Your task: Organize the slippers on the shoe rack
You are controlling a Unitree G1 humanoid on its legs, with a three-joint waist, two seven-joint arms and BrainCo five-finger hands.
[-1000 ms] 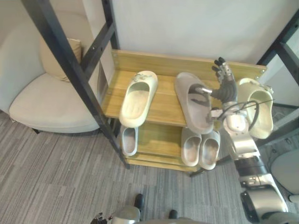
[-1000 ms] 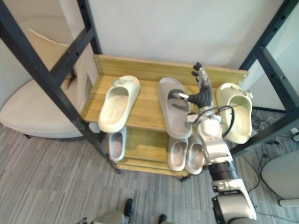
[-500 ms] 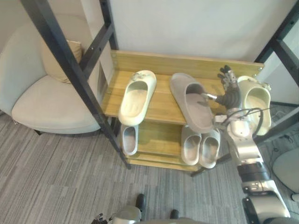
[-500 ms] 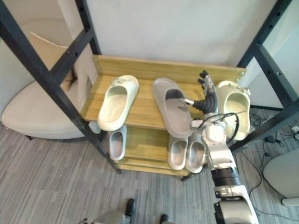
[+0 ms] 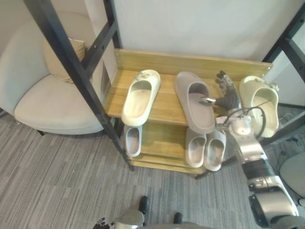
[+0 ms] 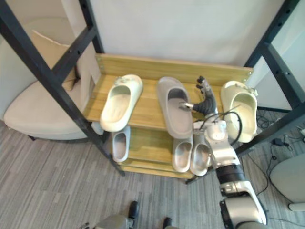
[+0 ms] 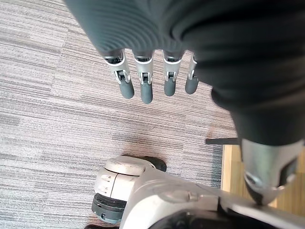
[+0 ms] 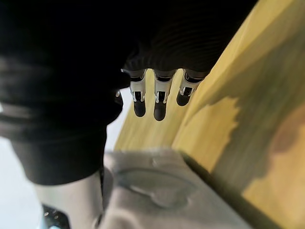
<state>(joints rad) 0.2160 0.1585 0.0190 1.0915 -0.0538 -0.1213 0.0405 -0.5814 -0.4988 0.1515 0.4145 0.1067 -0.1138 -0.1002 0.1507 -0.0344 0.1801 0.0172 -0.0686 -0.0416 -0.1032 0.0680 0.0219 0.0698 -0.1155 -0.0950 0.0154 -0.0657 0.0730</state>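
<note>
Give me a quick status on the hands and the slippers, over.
Right hand open, thumb against grey slipper on top shelf. Left hand open, idle over carpet. Cream slipper close beside right hand.

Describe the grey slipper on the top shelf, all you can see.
The grey slipper is a smooth, foam-looking slide with one broad strap. It lies sole down on the wooden top shelf, toe toward the back board, heel past the front edge. The right robot hand is beside it, fingers straight, thumb reaching into the foot opening. A cream slipper lies apart on its left.
</note>
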